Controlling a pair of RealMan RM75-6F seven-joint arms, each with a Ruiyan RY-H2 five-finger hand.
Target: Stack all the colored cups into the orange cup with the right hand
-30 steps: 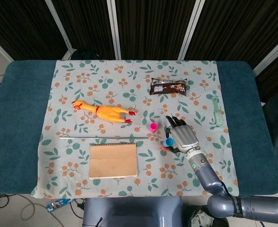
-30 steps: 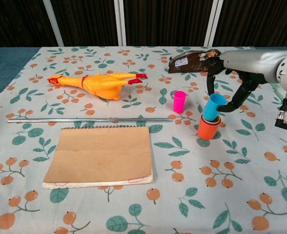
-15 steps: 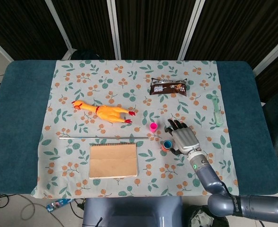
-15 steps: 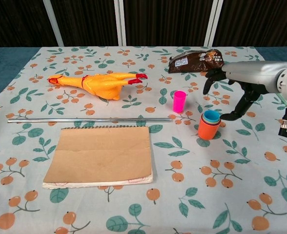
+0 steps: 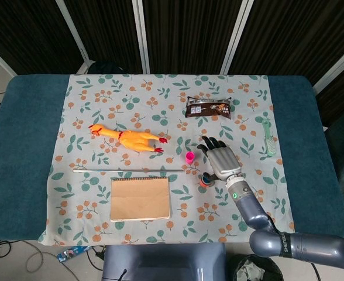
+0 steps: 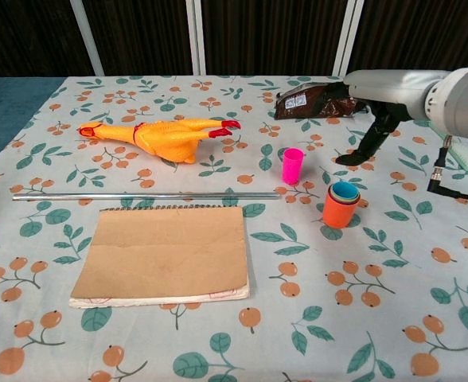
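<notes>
Floral tablecloth on blue table, dark curtains behind; right hand fingers released.

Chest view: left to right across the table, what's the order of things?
Rubber chicken → notebook → pink cup → orange cup with the blue cup nested inside → right hand → green brush.

We can read no text: the brown packet carries a white label with print too small for us to make out.
</notes>
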